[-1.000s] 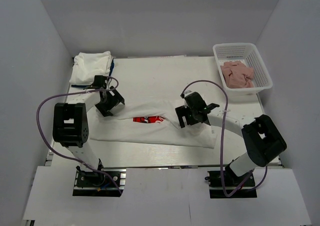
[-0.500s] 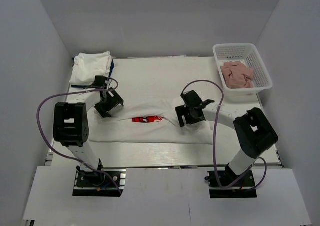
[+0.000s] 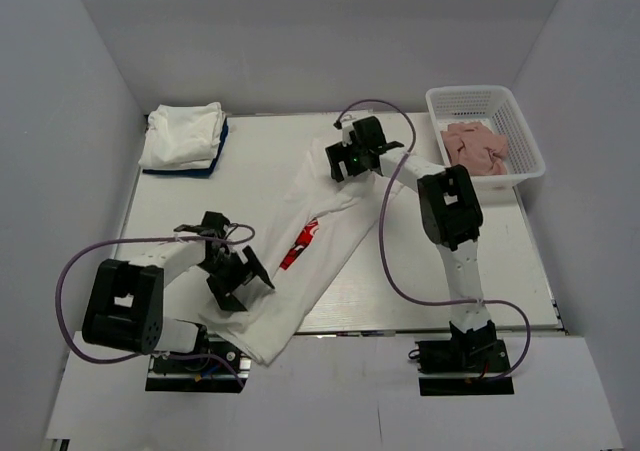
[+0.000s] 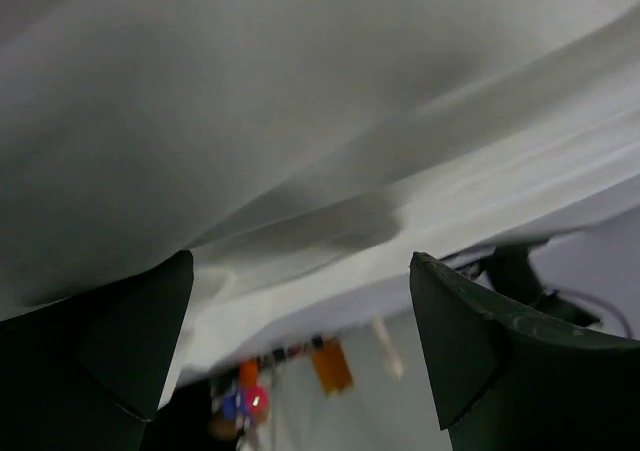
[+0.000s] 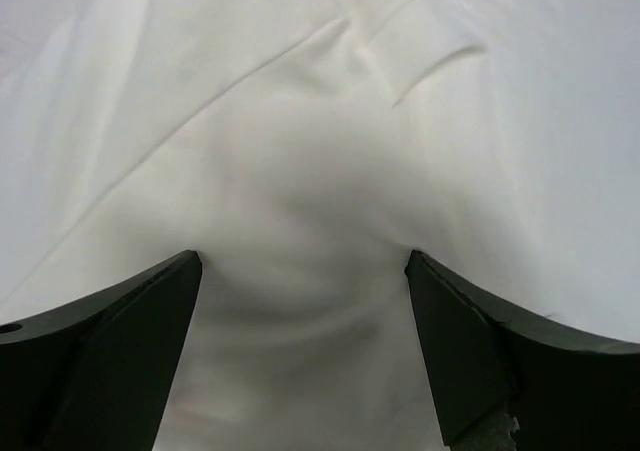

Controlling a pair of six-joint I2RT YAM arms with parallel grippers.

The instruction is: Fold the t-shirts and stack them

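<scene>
A white t-shirt (image 3: 292, 293) with a red chest print (image 3: 305, 243) lies stretched in a long diagonal band from the table's back centre to the near left, where its end hangs over the front edge. My right gripper (image 3: 345, 163) is at the band's far end, jaws wide apart, pressing down on white cloth (image 5: 310, 171). My left gripper (image 3: 240, 279) is at the near end beside the print, jaws wide apart, with cloth (image 4: 300, 121) across the gap. A folded white t-shirt bundle (image 3: 182, 134) sits at the back left corner.
A white plastic basket (image 3: 523, 131) holding pink cloths (image 3: 475, 149) stands at the back right. The folded bundle rests on something blue (image 3: 180, 170). Grey walls close in the table on three sides. The left arm's base electronics (image 4: 250, 399) show below the hanging cloth.
The shirt lay in a horizontal band across the middle; now it runs diagonally. My right gripper has swung to the back centre, my left gripper toward the near left edge.
</scene>
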